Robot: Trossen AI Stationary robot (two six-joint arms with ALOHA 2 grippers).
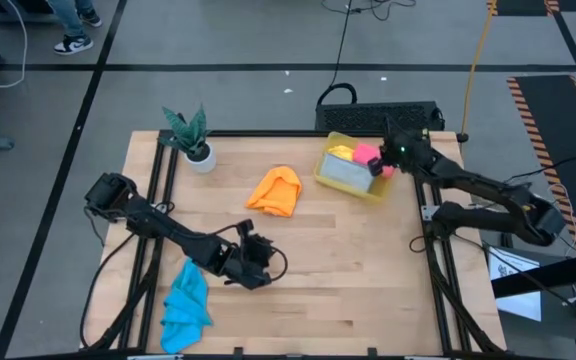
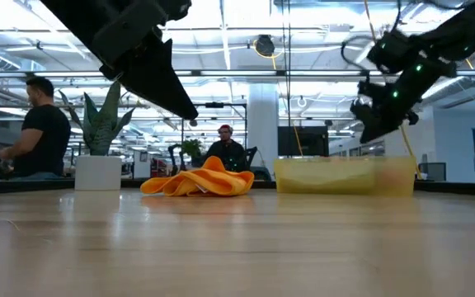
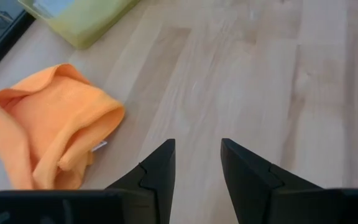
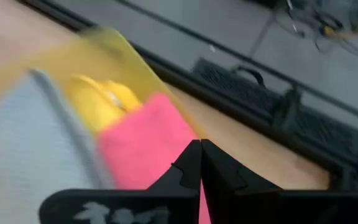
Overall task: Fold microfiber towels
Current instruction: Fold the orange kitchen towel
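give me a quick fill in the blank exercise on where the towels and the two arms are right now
1. The orange towel lies crumpled on the table between the potted plant and the ____ bin.
2. The blue towel lies beside the ____ gripper.
3. The right gripper, its fingers ____, is over the bin.
4. In the bin are a grey towel, a yellow towel and a ____ towel.

Missing words: yellow; left; shut; pink
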